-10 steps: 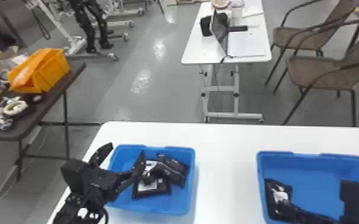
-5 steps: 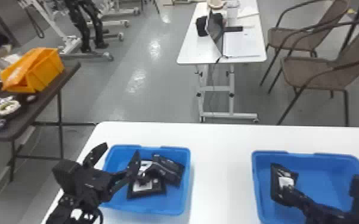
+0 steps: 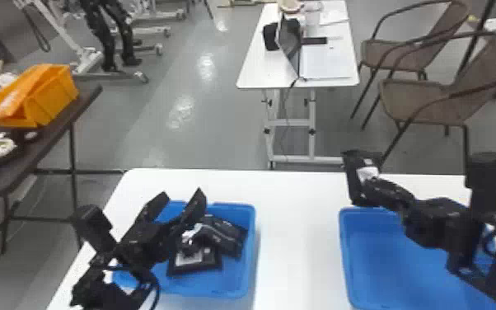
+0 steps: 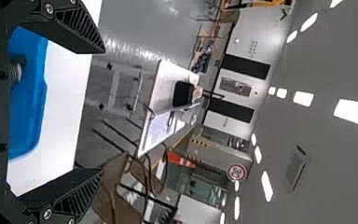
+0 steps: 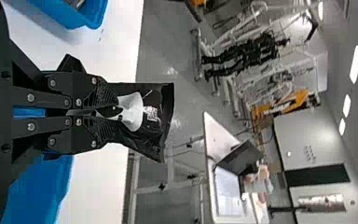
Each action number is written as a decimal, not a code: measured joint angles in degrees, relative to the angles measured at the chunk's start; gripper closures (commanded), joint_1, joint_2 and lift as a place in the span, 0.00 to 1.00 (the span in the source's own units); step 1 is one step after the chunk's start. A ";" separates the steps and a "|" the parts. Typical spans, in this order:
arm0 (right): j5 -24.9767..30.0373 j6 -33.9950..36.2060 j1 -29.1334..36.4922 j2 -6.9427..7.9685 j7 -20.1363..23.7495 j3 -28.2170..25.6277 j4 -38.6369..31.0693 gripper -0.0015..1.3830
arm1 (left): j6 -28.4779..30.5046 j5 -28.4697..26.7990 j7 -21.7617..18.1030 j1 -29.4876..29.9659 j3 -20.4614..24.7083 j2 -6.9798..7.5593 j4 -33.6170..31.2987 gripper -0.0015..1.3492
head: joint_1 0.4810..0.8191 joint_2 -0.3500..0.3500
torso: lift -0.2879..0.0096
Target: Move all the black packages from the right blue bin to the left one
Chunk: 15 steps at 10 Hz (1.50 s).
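We've got our R gripper [image 3: 377, 185] closed on a black pkg [image 3: 352, 165] — pinched by one end, up above the white table [image 3: 296, 231], near the far-left corner of the R blue bin [image 3: 344, 251] in the head view. R wrist view: fingers tight on the pkg, its rest sticking out past the tips. Our L gripper [image 3: 182, 196] is at the L blue bin [image 3: 252, 247], fingers spread wide w/ nothing btwn them. In that bin we see two more black pkgs [image 3: 220, 237] — one partly overlapping the other, which shows a white label [image 3: 189, 256].
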 measured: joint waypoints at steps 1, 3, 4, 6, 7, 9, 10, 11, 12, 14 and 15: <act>0.46 0.00 -3.51 -0.14 2.30 2.62 1.93 0.80 | 3.58 5.50 0.21 -1.51 -2.15 0.00 0.07 0.09 | 0.63 0.73 | 0.83; -1.34 -2.33 -10.25 -0.88 5.38 9.44 8.06 0.80 | 6.47 11.89 1.04 -3.72 -5.56 1.09 0.32 0.09 | 0.63 0.74 | 0.83; -3.17 -3.80 -13.72 -1.23 7.08 13.15 11.95 0.80 | 6.70 13.98 1.13 -4.62 -6.58 1.60 0.52 0.09 | 0.63 0.78 | 0.83; -7.41 -4.96 -19.57 -2.23 8.69 19.17 18.38 0.80 | 7.01 15.28 1.03 -6.23 -7.42 1.83 0.71 0.09 | 0.63 0.83 | 0.83; -9.81 -5.57 -21.69 -2.58 9.20 21.89 21.17 0.80 | 7.28 15.31 1.03 -7.14 -7.82 1.98 0.88 0.09 | 0.63 0.85 | 0.83; -12.49 -7.07 -25.18 -2.93 9.99 26.42 24.86 0.80 | 7.57 15.74 1.03 -8.63 -9.26 2.38 1.79 0.09 | 0.63 0.87 | 0.83; -13.27 -7.59 -26.63 -3.14 10.21 28.09 25.93 0.80 | 7.60 16.10 0.97 -9.38 -10.20 2.60 2.42 0.09 | 0.63 0.87 | 0.83; -13.56 -7.97 -27.59 -3.24 10.33 29.08 26.44 0.80 | 7.63 16.31 0.96 -9.90 -10.94 2.79 2.96 0.09 | 0.63 0.86 | 0.83; -13.64 -8.11 -28.04 -3.28 10.40 29.55 26.65 0.80 | 7.73 16.38 0.95 -10.08 -11.28 2.91 3.31 0.18 | 0.63 0.86 | 0.83; -13.72 -8.15 -28.19 -3.35 10.37 29.73 26.72 0.80 | 8.53 15.87 1.32 -9.93 -11.03 2.96 3.50 0.86 | 0.63 0.86 | 0.83; -13.80 -8.16 -28.17 -3.37 10.41 29.79 26.72 0.80 | 7.88 15.46 2.78 -9.40 -11.02 2.80 3.33 0.91 | 0.63 0.87 | 0.83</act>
